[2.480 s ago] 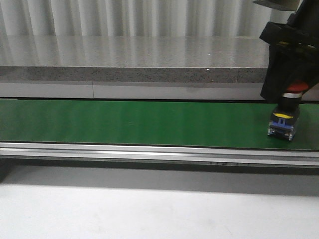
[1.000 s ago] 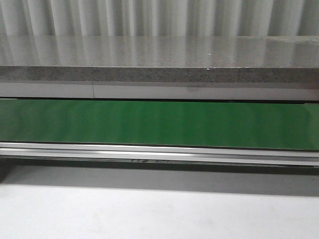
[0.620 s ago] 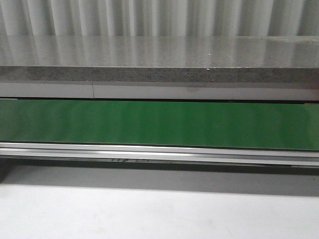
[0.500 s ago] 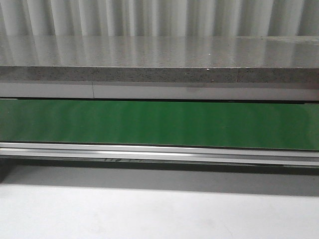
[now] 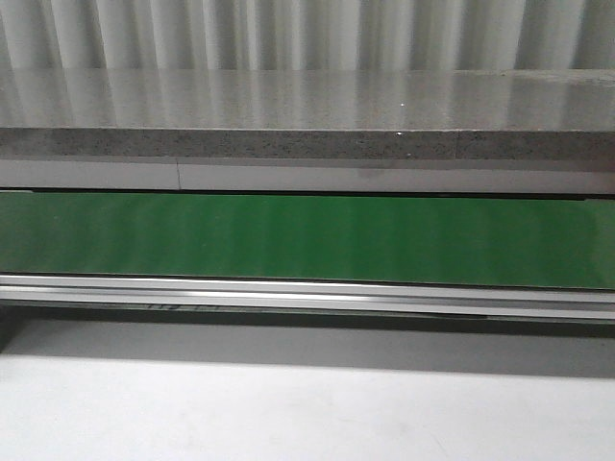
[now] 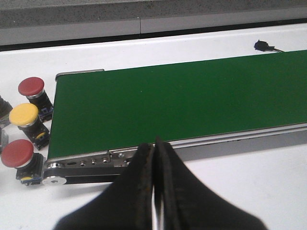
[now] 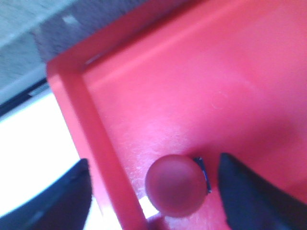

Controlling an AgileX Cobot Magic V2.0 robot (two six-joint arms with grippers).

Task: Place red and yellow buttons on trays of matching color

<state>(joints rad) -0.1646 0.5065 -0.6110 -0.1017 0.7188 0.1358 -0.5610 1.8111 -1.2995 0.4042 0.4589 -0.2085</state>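
The belt (image 5: 307, 238) has been cleared; the red button (image 7: 173, 186) is now set in the red tray (image 7: 201, 86). It is let go by the wide-open right jaws. The left jaws are shut, empty.

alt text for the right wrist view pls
A red button sits inside the red tray near its corner wall, between the open fingers of the right gripper, which do not touch it. White table shows outside the tray's rim. The image is blurred.

A grey speckled stone ledge (image 5: 288, 142) runs below a corrugated wall (image 5: 288, 34).
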